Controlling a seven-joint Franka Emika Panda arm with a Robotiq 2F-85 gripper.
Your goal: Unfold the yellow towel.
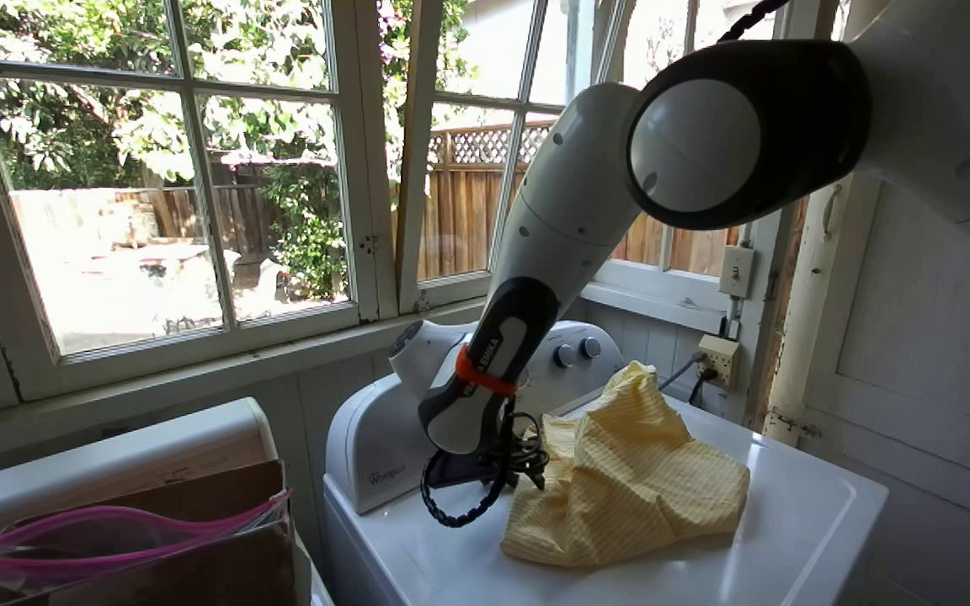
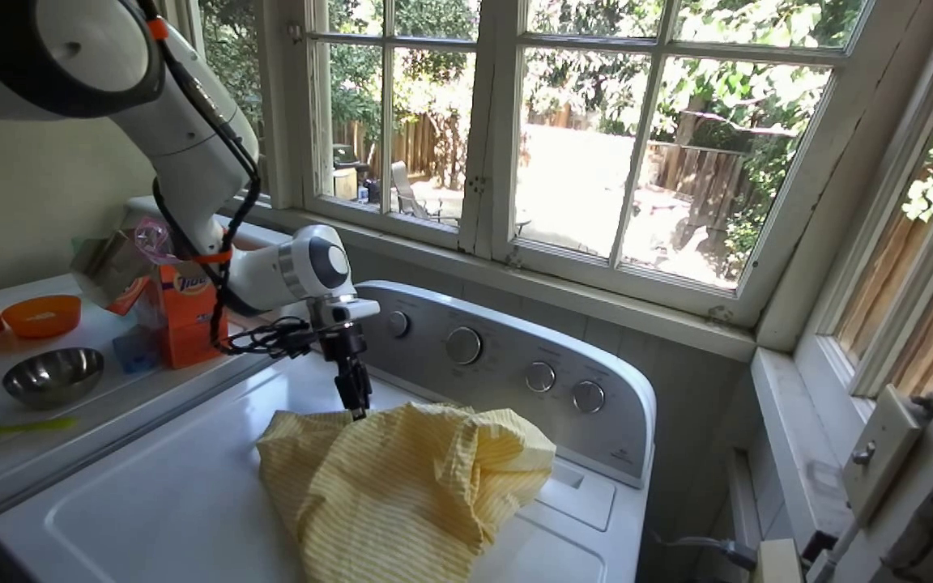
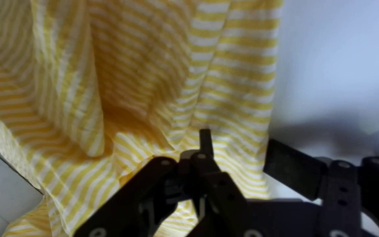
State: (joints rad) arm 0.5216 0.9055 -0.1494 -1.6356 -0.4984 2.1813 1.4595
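White washer top (image 2: 167, 486) extends beyond the towel (image 2: 402, 486); the gripper (image 3: 237, 146), fingers apart, stands at the towel's edge.

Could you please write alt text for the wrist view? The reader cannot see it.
A rumpled, yellow-striped towel spans the left and middle, with a white surface at right. At the bottom, the gripper has its jaws apart, the towel's edge seen between them.
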